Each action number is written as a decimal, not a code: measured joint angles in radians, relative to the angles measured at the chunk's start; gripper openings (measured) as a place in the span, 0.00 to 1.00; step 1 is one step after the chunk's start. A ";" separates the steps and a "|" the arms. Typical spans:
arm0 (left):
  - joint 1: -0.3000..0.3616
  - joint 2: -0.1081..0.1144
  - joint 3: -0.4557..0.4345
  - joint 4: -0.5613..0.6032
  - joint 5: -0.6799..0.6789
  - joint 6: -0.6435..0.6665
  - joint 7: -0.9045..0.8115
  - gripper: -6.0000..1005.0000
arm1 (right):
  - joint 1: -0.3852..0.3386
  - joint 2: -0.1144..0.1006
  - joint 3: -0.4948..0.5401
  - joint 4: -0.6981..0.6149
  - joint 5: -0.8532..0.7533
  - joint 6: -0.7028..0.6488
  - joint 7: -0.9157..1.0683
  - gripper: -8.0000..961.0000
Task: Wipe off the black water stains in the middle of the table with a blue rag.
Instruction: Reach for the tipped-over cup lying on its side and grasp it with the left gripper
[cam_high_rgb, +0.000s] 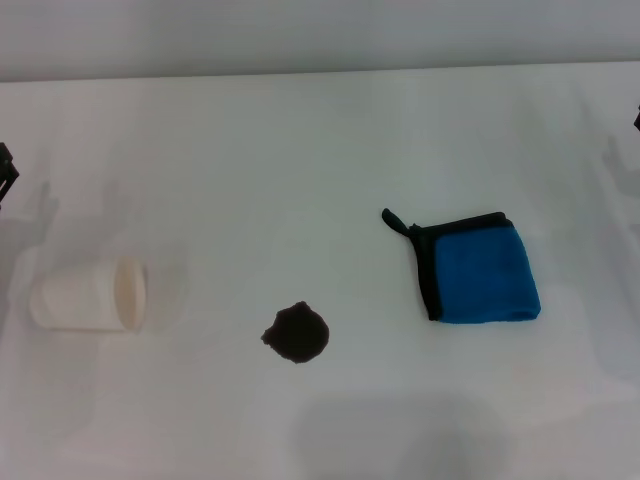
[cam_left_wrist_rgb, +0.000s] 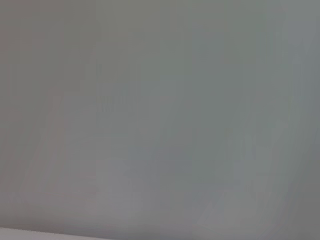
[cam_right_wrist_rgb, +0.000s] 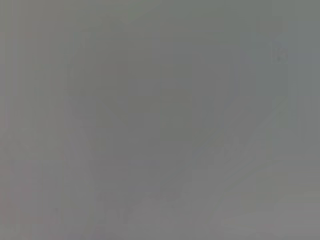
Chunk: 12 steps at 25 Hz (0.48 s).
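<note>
The blue rag lay flat on the counter, well inward of the right gripper and nearer it than the left gripper; both grippers' jaws were open. Its loop corner pointed away toward the far left, and the black water stains sat to its left.

Lab-type setup: bare white table, plain wall.
</note>
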 joint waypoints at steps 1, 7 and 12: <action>0.000 0.000 0.000 0.000 0.000 0.000 0.000 0.88 | 0.001 0.000 0.000 0.000 0.000 -0.003 0.000 0.89; -0.011 -0.001 -0.001 0.000 0.000 0.023 0.000 0.87 | 0.005 0.001 0.000 0.000 -0.001 -0.023 0.000 0.89; -0.016 -0.004 -0.001 -0.005 -0.002 0.036 0.000 0.87 | 0.010 0.000 0.000 -0.005 0.000 -0.031 0.003 0.89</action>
